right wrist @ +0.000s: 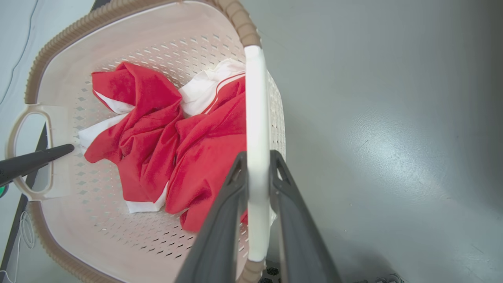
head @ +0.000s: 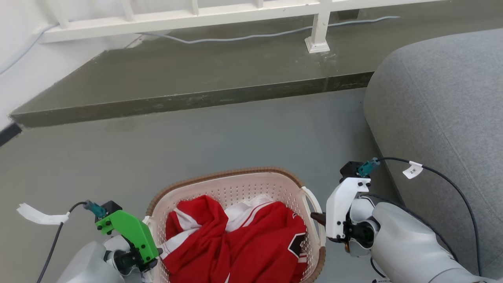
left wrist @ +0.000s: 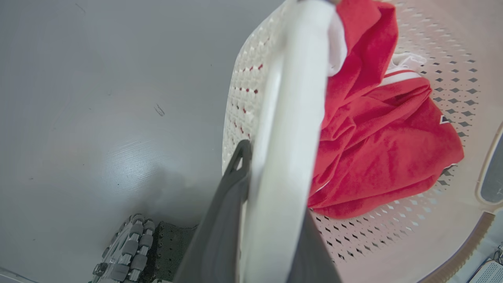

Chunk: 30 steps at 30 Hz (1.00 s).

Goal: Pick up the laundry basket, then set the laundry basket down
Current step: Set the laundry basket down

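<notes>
The laundry basket [head: 220, 177], cream perforated plastic with a brown woven-look rim, sits at the bottom centre of the head view with a red-and-white garment [head: 239, 239] bunched inside. My left gripper [head: 154, 254], under its green mount, is at the basket's left side. In the left wrist view that gripper [left wrist: 275, 179] is shut on the white loop handle [left wrist: 292, 110]. My right gripper [head: 317, 218] is at the basket's right side and, in its wrist view, this gripper [right wrist: 257, 157] is shut on the other white handle [right wrist: 255, 98]. Whether the basket's base touches the floor I cannot tell.
A grey sofa [head: 440, 118] stands close on the right, next to my right arm. Ahead, a raised dark step [head: 196, 98] crosses the grey floor [head: 235, 137], with a white railing post [head: 318, 35] and a cable [head: 235, 37] on it.
</notes>
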{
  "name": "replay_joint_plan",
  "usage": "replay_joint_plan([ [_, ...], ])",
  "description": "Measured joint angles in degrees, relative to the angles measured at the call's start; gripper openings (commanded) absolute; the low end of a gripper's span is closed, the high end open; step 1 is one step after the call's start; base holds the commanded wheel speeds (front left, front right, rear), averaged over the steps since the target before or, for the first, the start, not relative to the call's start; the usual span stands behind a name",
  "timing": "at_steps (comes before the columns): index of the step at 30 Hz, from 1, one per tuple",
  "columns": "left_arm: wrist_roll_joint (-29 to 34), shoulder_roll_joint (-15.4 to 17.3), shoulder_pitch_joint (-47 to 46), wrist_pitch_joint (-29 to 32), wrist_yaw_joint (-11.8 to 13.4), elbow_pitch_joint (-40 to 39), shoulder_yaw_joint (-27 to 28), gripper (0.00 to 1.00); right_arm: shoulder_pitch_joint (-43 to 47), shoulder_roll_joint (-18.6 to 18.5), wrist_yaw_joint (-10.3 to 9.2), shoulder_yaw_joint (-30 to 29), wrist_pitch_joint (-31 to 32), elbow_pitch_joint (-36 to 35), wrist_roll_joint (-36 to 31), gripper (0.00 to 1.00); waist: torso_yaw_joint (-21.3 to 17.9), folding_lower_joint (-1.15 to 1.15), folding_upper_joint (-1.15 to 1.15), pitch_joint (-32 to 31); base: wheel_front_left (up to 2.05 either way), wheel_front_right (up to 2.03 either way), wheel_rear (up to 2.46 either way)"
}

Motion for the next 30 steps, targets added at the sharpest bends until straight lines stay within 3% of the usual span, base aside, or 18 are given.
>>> replay_joint_plan([
  [14, 0.21, 0.29, -1.43, -4.22, -0.01, -1.46, -0.55, 0.00, -1.86, 0.03, -0.66, 0.26, -3.31, -0.77, 0.00, 0.00, 0.10, 0.00, 0.00, 4.54, 0.00, 0.00, 0.00],
  [30, 3.23, 0.03, -8.11, -10.71, 0.05, -2.88, -1.92, 0.00, -7.31, -0.42, -2.19, 0.02, -9.61, -1.64, -0.64, 0.00, 0.08, 0.00, 0.00, 14.94, 0.00, 0.00, 0.00],
])
